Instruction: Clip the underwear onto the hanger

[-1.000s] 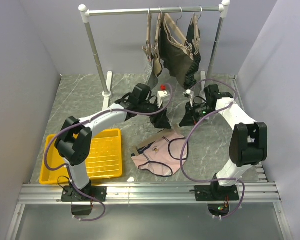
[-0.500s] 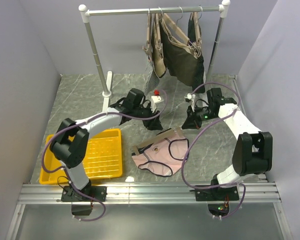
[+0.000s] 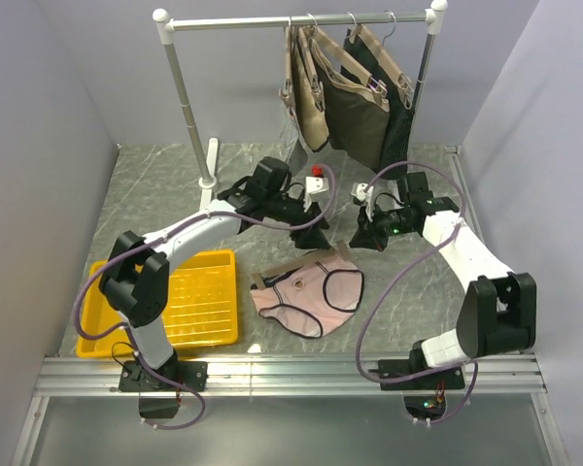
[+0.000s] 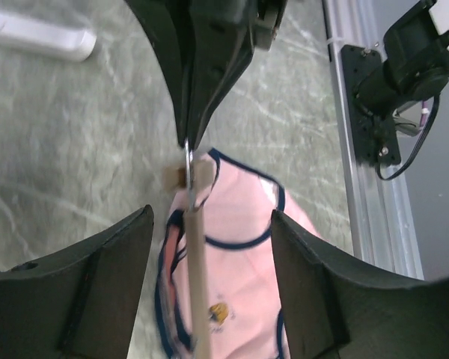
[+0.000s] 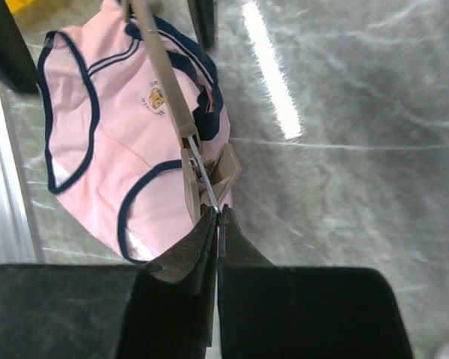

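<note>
The pale pink underwear point(image 3: 306, 291) with navy edging hangs above the table floor between my arms. The tan hanger point(image 3: 316, 262) lies across its top edge. My right gripper point(image 3: 366, 236) is shut on the wire of the hanger's end clip point(image 5: 209, 176), with its tips point(image 5: 218, 213) pinched together right at the clip. The underwear point(image 5: 112, 127) spreads under the bar point(image 5: 163, 67). My left gripper point(image 3: 311, 236) is open. In the left wrist view its fingers point(image 4: 82, 292) straddle the hanger bar point(image 4: 197, 284) and the underwear point(image 4: 243, 254) without touching them.
A yellow basket point(image 3: 189, 301) sits at the left. A clothes rack point(image 3: 301, 19) at the back carries tan hangers with dark garments point(image 3: 355, 102). A small white bracket with a red piece sits on my left gripper. The aluminium rail point(image 4: 367, 187) runs along the near edge.
The hanger and underwear have shifted slightly toward the back. My left gripper moved left, then back right. My right arm's elbow swung outward. The hung garments swayed right.
</note>
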Controlling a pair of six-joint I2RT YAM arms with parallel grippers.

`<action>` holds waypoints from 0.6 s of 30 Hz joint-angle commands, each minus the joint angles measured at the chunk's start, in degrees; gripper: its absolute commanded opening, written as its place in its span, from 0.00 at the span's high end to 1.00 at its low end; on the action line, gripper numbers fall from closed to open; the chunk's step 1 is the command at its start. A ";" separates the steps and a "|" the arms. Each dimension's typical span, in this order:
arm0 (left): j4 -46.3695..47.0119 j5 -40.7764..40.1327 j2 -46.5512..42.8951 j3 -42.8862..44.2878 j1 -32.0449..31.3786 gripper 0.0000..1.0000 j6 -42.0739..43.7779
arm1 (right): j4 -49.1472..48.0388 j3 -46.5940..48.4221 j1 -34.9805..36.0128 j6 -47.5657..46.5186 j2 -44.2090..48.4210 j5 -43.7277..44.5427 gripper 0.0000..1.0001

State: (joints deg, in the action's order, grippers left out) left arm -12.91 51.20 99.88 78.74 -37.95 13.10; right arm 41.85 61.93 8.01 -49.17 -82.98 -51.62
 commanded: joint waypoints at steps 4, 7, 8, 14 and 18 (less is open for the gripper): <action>-1.50 6.00 5.41 6.42 -1.24 0.30 1.66 | -4.67 -2.43 1.57 -4.09 7.56 3.27 1.00; -2.91 7.51 7.35 8.53 -1.77 0.29 1.05 | -4.49 -3.22 2.53 -4.71 8.71 3.45 1.00; -3.17 7.34 7.61 8.88 -1.95 0.27 0.87 | -4.23 -3.22 2.62 -4.88 8.80 3.45 1.00; -2.65 7.07 8.58 9.24 -2.74 0.27 -0.27 | -4.49 -3.57 3.42 -5.41 9.24 3.71 1.00; -4.32 7.25 9.55 9.77 -3.62 0.30 0.61 | -4.67 -3.40 3.50 -5.33 9.50 3.71 1.00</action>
State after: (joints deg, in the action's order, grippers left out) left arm -16.27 55.68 108.71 86.02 -40.62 12.86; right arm 38.87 58.46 11.00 -53.32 -75.31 -48.86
